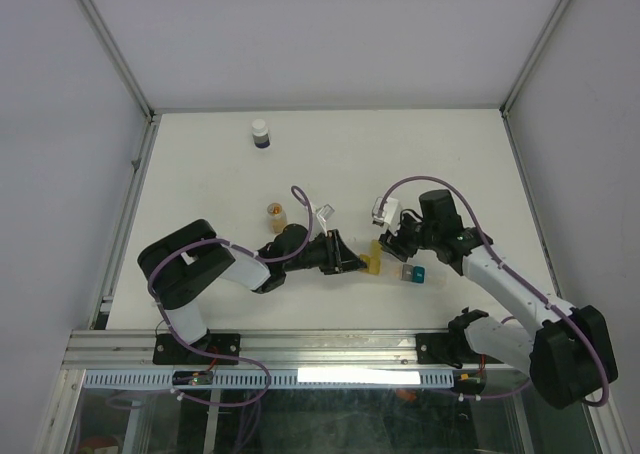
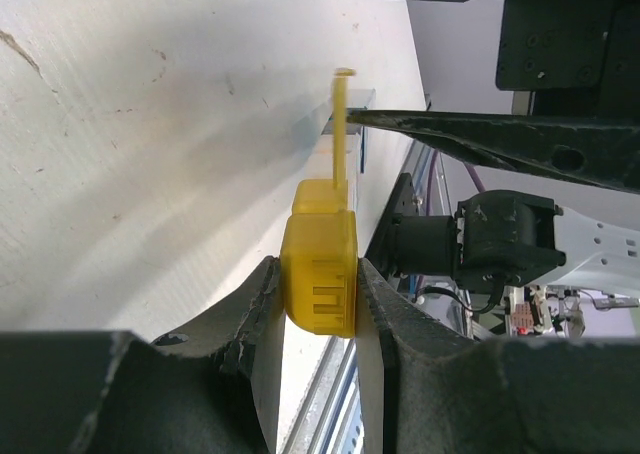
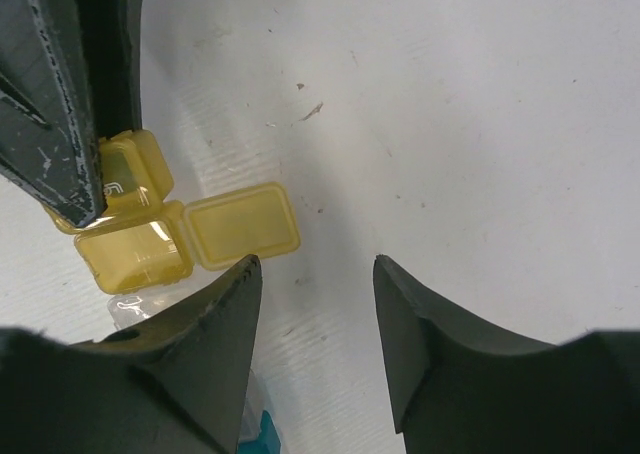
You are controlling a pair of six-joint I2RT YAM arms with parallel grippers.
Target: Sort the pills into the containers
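Two arms meet mid-table. My left gripper [image 2: 318, 299] is clamped on the yellow container [image 2: 320, 249], whose lid [image 2: 342, 134] is flipped open. My right gripper [image 3: 318, 274] is partly open, holds nothing, and hovers just beside that open lid. The teal container [image 1: 418, 274] is part of the same held strip as the yellow one. The white bottle [image 1: 260, 134] stands at the far side, well apart.

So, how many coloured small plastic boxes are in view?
2. The yellow translucent box, lid open, is held by the left gripper; the teal plastic box is part of the same held strip. Others may be hidden.
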